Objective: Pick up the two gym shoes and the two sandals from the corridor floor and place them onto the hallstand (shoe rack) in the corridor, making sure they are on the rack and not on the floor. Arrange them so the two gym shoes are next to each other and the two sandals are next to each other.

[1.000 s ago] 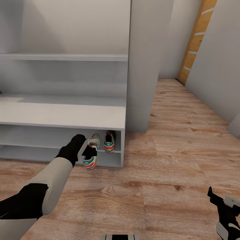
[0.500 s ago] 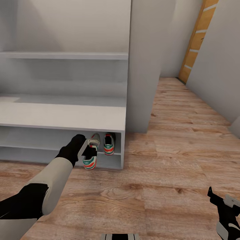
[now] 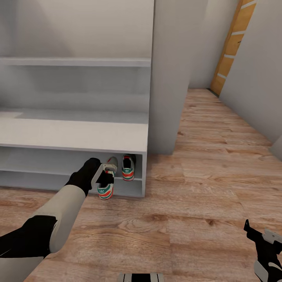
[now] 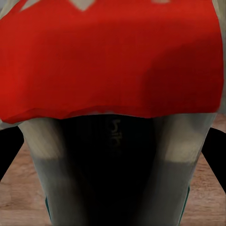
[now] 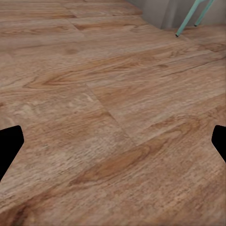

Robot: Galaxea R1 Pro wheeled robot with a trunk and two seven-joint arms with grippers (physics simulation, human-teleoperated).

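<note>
The gym shoe [image 3: 105, 190] I am handling is held in my left gripper at the front edge of the lower shelf of the hallstand [image 3: 70, 137], near its right end. Its red-orange heel faces out toward me and is out past the shelf edge above the corridor floor [image 3: 203, 196]; its long axis runs front to back, toe pointing into the rack. The second gym shoe [image 3: 128, 167] stands just beside it on the right, farther in on that shelf, also heel outward and lined up the same way, close against the rack's right side panel.

My left gripper [image 3: 104, 175] comes down on the nearer shoe from above and from the left, over its collar and rear half. In my left wrist view the shoe [image 4: 113, 61] is pressed right up to the camera, red tongue broad across the frame, with my two dark fingers [image 4: 9, 150] flanking it on either side. They are clamped on the shoe, one finger on each flank.

My right gripper [image 3: 258, 235] hangs low at my right side, well apart from the rack, above bare planks. In my right wrist view the floor [image 5: 108, 117] shows between the two fingertips [image 5: 9, 146], which stand wide apart with nothing between them; thin teal legs [image 5: 193, 16] stand at the far edge.
</note>
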